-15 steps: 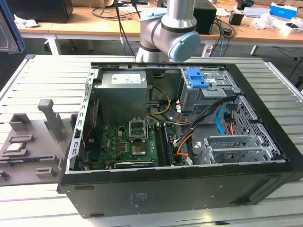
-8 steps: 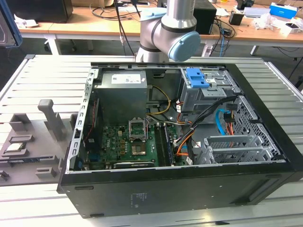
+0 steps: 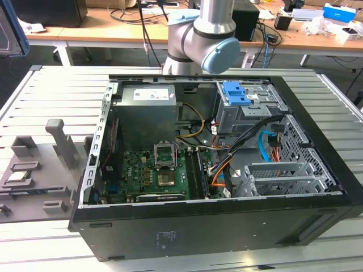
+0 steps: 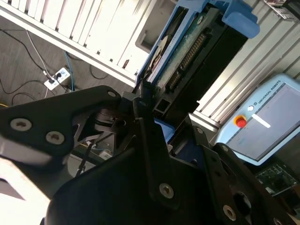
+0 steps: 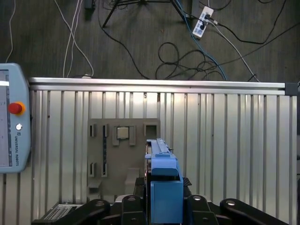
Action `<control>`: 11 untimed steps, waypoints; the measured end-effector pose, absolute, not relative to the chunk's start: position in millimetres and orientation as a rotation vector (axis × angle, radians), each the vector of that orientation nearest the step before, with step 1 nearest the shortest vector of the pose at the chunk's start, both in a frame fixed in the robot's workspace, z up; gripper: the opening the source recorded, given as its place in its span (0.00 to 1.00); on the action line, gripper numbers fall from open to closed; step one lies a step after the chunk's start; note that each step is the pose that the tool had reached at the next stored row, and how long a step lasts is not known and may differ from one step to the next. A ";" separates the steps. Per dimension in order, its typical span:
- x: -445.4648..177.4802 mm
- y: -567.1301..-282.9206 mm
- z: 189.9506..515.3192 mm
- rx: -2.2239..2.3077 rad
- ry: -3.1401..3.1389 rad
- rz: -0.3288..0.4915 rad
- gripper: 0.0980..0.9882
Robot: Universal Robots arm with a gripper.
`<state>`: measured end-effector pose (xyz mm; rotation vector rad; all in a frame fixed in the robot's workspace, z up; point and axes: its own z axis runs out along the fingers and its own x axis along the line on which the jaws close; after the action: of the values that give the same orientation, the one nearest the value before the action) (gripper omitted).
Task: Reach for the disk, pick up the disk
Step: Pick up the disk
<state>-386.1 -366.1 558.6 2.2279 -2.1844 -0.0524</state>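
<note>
Our hand [image 4: 147,96] pinches the disk [image 4: 187,51] by its blue-framed edge and holds it above the slatted bench [image 5: 225,140]. We judge the grip narrow: any tilt could let the disk slip and fall.

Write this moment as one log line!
gripper: shut on disk | disk: held over table, near tray | case: open

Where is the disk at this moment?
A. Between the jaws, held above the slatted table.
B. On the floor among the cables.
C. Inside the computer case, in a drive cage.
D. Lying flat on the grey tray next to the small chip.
A: in both wrist views the gripper has its jaws closed on the disk, which hangs over the slatted table and the grey tray.
</note>
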 end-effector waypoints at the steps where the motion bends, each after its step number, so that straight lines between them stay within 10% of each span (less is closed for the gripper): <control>1: -382.8 -366.1 558.6 2.228 -2.184 -0.053 0.30; 11: -348.1 -366.1 558.6 2.225 -2.181 -0.060 0.30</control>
<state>-348.1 -366.1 558.6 2.2246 -2.1810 -0.0598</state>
